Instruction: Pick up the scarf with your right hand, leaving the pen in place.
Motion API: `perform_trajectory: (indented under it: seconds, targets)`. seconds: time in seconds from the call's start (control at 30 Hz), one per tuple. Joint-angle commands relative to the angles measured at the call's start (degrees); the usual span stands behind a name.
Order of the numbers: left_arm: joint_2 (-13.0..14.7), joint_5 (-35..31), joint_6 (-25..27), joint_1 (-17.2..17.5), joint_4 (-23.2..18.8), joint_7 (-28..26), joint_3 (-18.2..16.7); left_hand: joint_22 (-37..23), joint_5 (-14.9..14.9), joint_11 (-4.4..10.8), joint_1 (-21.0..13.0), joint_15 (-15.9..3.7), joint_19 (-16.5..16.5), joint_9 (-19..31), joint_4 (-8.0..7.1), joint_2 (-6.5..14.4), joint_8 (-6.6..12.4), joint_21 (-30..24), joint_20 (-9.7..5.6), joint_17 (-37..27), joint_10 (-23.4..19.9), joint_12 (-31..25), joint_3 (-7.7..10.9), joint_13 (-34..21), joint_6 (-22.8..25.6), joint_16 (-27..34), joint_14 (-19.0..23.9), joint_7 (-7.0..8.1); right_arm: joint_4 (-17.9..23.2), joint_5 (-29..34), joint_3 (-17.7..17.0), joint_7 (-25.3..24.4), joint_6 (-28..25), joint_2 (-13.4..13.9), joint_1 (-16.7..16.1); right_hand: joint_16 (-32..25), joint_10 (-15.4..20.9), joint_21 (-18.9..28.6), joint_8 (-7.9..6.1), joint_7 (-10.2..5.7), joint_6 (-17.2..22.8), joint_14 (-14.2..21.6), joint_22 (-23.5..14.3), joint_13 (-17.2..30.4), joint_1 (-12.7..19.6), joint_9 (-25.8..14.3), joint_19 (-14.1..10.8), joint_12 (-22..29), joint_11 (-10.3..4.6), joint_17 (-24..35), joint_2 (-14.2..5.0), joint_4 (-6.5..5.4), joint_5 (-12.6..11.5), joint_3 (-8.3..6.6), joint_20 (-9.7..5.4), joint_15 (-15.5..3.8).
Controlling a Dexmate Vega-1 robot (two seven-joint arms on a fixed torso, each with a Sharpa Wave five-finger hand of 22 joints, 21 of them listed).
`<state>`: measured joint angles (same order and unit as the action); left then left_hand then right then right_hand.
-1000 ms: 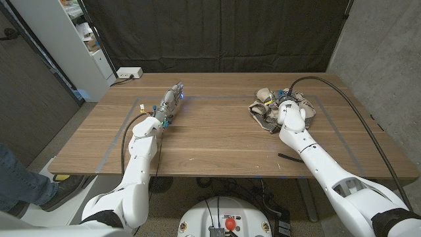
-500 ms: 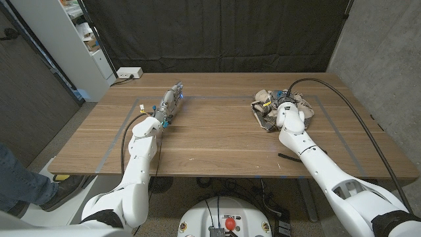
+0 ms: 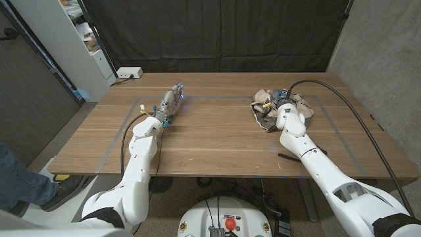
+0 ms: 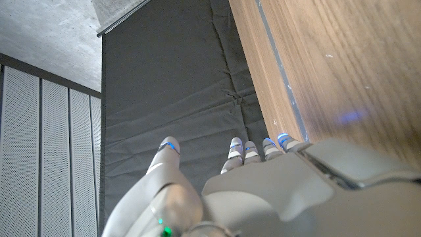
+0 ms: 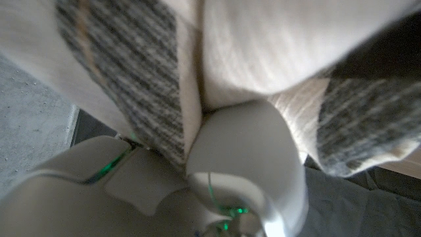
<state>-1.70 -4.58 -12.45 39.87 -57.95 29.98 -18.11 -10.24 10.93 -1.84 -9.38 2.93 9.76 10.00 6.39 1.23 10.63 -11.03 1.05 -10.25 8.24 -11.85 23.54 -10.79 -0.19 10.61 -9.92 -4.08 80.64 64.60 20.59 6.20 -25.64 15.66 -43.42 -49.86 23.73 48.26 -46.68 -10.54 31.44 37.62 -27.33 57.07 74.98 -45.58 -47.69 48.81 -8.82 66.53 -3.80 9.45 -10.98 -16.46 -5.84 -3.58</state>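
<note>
Wood-grain table (image 3: 217,141) bears a crumpled knit scarf (image 3: 264,112) (beige-and-grey weave), with right robot hand (image 3: 284,105) on it.

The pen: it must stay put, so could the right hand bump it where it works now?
Probably not. The right hand is on the scarf at the far side, while the pen lies apart near the table's near edge, beside the forearm.

The right hand (image 3: 284,105) is buried in the scarf (image 3: 263,112) — its fingers hidden, the grip untellable.
</note>
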Motion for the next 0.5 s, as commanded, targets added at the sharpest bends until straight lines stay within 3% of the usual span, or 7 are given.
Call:
perform_trajectory:
  seconds: [0.03,0.5]
  targets:
    - [-0.1,-0.3,-0.6,-0.7,1.3,0.3,-0.2,-0.2,-0.1,-0.13,0.0,0.31,7.7,0.2,0.29,0.4,0.45,-0.4,0.39,-0.2,-0.3,-0.2,0.14,-0.1,0.3,0.3,-2.6,-0.11,2.5,0.1,-1.1,-3.2,0.6,0.2,-1.4,-0.4,0.0,1.2,-0.99,-0.31,0.3,0.7,-0.4,1.6,4.6,-1.2,0.5,0.9,-0.47,1.1,-3.86,-0.26,0.4,-0.32,-4.53,-8.94]
    - [-0.2,-0.4,-0.9,-0.8,1.2,0.6,-0.3,-0.2,-0.1,-0.21,0.0,0.31,7.7,0.2,0.31,0.5,0.42,-0.4,0.39,-0.2,-0.3,-0.2,0.11,-0.1,0.4,0.3,-2.6,-0.09,5.8,1.1,-1.9,-3.9,0.7,0.3,-2.9,-1.0,0.2,3.7,-1.98,-0.2,0.7,1.7,-0.8,4.5,5.3,-2.3,0.8,2.0,-0.51,2.9,-4.0,-0.44,0.6,-0.33,-4.96,-8.89]
